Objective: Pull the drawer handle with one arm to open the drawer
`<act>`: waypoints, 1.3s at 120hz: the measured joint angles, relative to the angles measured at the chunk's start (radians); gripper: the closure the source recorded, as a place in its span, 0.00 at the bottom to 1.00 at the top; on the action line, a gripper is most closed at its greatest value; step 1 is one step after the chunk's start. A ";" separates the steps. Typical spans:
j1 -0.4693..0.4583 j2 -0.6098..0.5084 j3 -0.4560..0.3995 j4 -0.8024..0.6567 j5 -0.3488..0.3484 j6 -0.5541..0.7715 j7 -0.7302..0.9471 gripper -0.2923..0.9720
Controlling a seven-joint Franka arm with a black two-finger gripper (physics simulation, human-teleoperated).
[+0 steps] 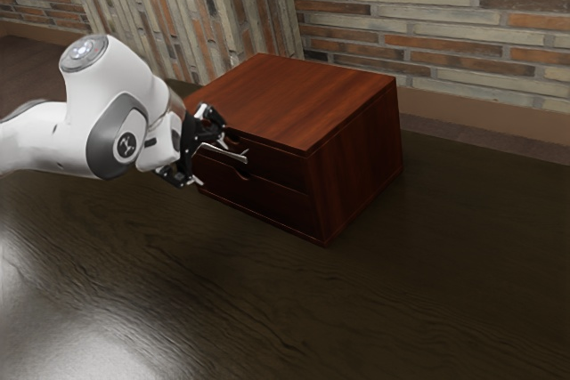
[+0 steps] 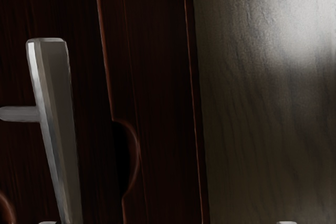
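Cabinet [image 1: 298,95] sits on dark table [image 1: 356,300], near brick wall [image 1: 445,15]. Arm enters from the exterior view's left. Gripper [image 1: 212,147] is at the top drawer [image 1: 272,165], released: fingers [image 1: 206,114] spread wide, not closed on anything. Handle [image 1: 232,152], a silver bar on a post, stands between them. Wrist view: handle [image 2: 52,129] close under hand, drawer front behind it. Drawer looks about flush with the lower drawer [image 1: 258,200]; no gap seen.

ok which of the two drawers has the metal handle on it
The upper drawer: a silver bar handle sticks out of its front, at the open end effector. The lower drawer shows only a curved notch in its top edge.
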 joint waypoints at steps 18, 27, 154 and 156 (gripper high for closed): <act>0.008 0.011 -0.002 -0.004 -0.012 0.001 0.005 0.33; 0.009 0.012 -0.002 -0.004 -0.016 0.001 0.007 0.33; -0.023 -0.388 0.037 -0.415 -0.173 0.023 0.015 0.71; -0.041 -0.412 0.037 -0.435 -0.184 0.024 0.015 0.75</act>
